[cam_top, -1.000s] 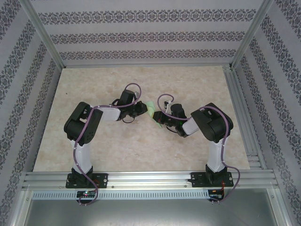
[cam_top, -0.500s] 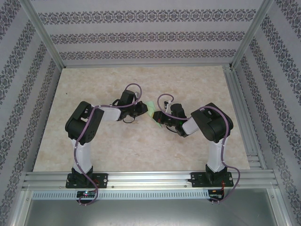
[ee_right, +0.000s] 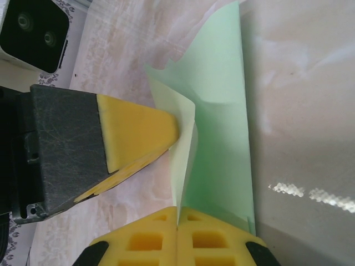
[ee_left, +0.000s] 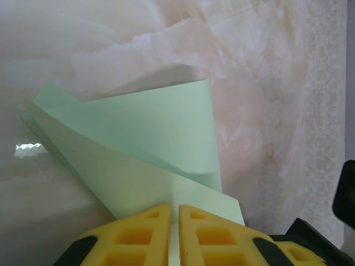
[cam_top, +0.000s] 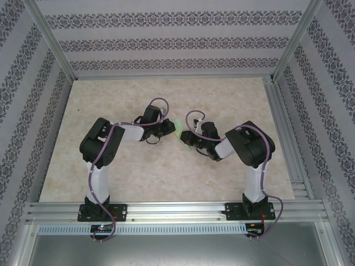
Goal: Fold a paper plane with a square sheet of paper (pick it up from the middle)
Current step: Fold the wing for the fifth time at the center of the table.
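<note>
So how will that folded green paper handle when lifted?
Probably floppy: the paper bows in soft curves between creases. Likely light, since the left gripper and right gripper hold it by edge pinches. It may tear if tugged.

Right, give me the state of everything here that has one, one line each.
pale mint-green paper sheet: partly folded, its layers gaping apart, pinched at two edges.
left hand: shut on the paper sheet, yellow pads pressed together.
right hand: shut on the paper sheet, yellow pads pressed together.
</note>
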### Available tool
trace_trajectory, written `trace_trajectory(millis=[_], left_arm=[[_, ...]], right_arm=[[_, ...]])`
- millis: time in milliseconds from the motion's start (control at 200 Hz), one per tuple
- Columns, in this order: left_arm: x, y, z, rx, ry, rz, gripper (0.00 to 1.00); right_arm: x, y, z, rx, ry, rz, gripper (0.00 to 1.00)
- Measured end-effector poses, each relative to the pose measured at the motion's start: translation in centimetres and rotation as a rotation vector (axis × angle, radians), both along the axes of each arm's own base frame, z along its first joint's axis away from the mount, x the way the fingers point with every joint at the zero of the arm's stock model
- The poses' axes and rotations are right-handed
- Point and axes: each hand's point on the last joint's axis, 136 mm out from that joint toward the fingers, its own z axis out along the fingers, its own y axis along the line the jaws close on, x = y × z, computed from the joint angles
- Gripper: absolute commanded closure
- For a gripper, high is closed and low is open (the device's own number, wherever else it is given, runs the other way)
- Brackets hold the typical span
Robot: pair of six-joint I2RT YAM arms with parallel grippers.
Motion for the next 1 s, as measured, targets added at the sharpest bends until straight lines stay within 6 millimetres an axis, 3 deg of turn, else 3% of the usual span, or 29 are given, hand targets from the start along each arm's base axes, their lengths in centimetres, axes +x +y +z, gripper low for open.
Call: trace_trajectory(millis=[505,999], left_arm=[[0.3,-0.1,-0.5,0.049,0.033,-0.012,0.87],[0.3,-0.2,-0.5,0.061,0.04,-0.02,0.87]], right_arm=[[-0.2,0.0,0.5,-0.016,0.057,0.037,0.81],[-2.0,-1.4,0.1,-0.143,0.115,0.101,0.77]])
